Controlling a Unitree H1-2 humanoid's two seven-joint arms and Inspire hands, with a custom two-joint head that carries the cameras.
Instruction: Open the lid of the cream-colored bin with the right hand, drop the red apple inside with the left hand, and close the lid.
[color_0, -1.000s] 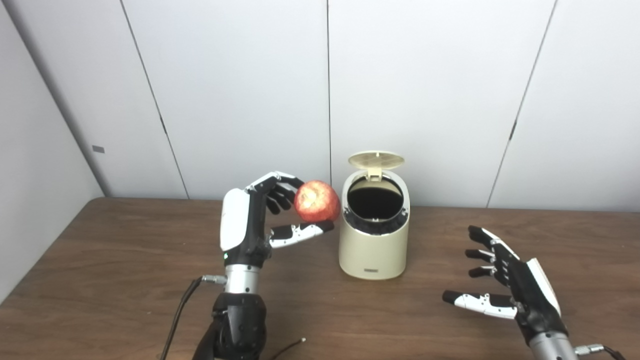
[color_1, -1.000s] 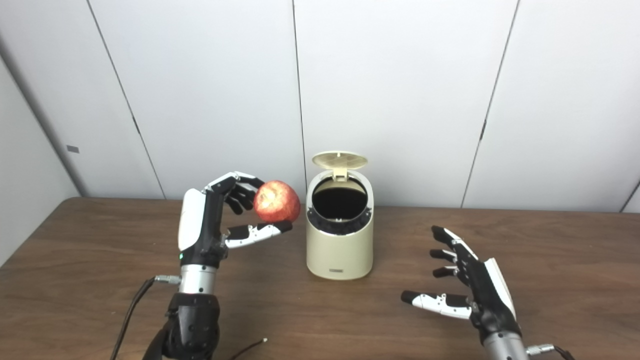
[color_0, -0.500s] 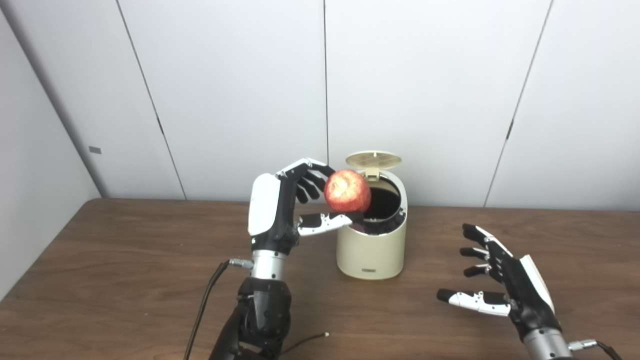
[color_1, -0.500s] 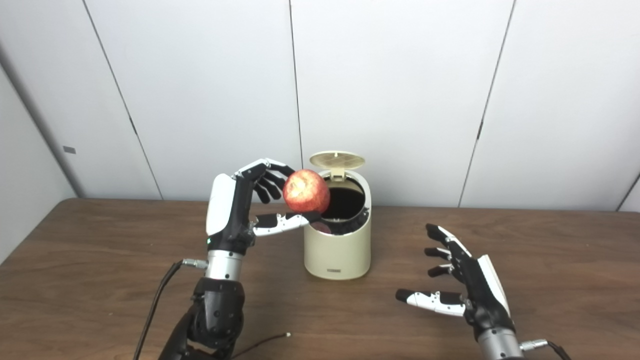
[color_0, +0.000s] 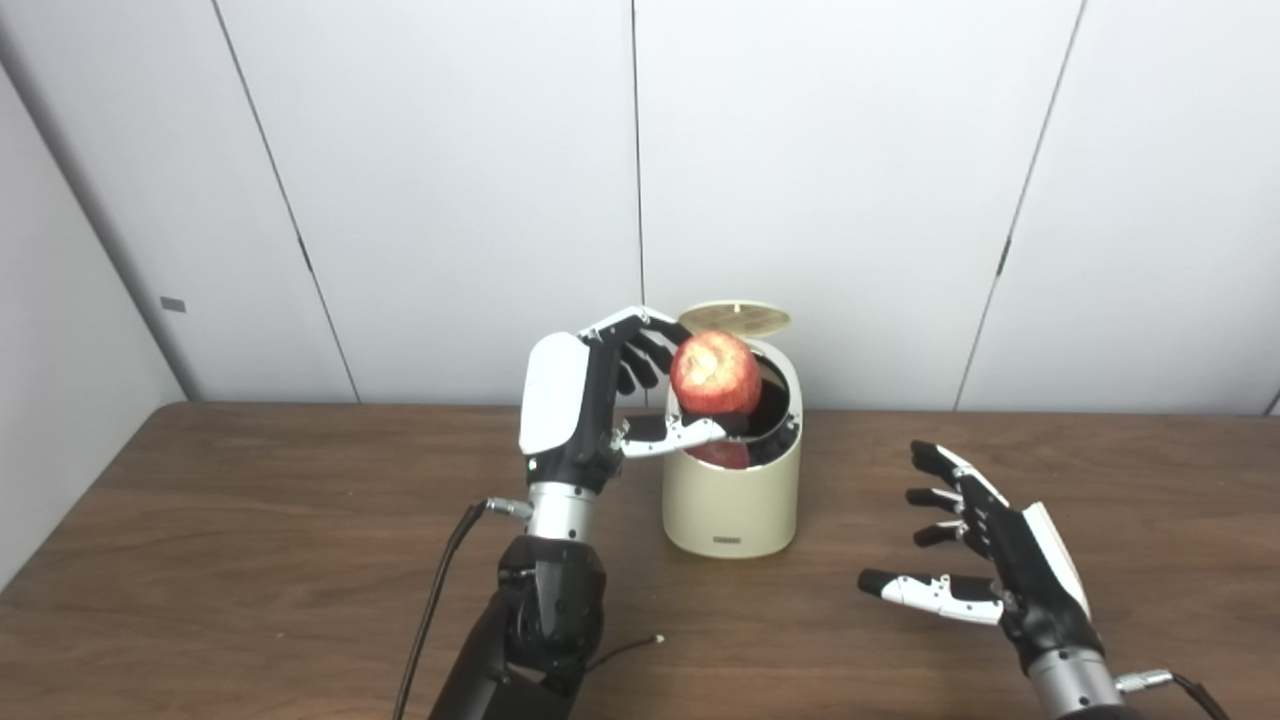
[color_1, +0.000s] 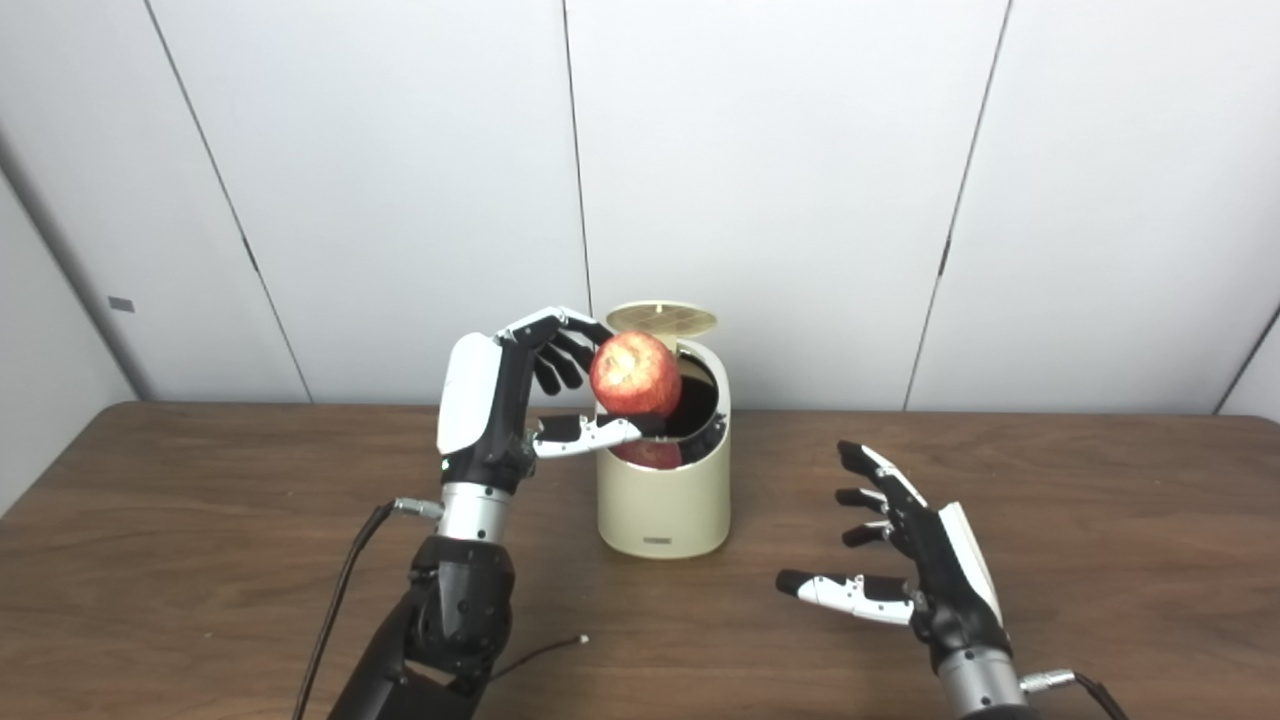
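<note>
Pinching the red apple (color_0: 713, 372) over the open bin (color_0: 732, 500), left hand (color_0: 580, 410); right hand (color_0: 1000, 560) fingers spread.

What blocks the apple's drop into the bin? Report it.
Nothing visible. The lid stands raised behind the bin, its mouth uncovered, and the left hand holds the apple over the opening. The right hand waits apart, open.

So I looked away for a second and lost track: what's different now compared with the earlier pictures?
The left hand, holding the red apple throughout, carried it rightward from beside the cream-colored bin to over its open mouth. It has not let go. The lid stayed up, the bin stayed put on the table, and the right hand stayed open and apart from the bin. The camera also shifted slightly.
</note>
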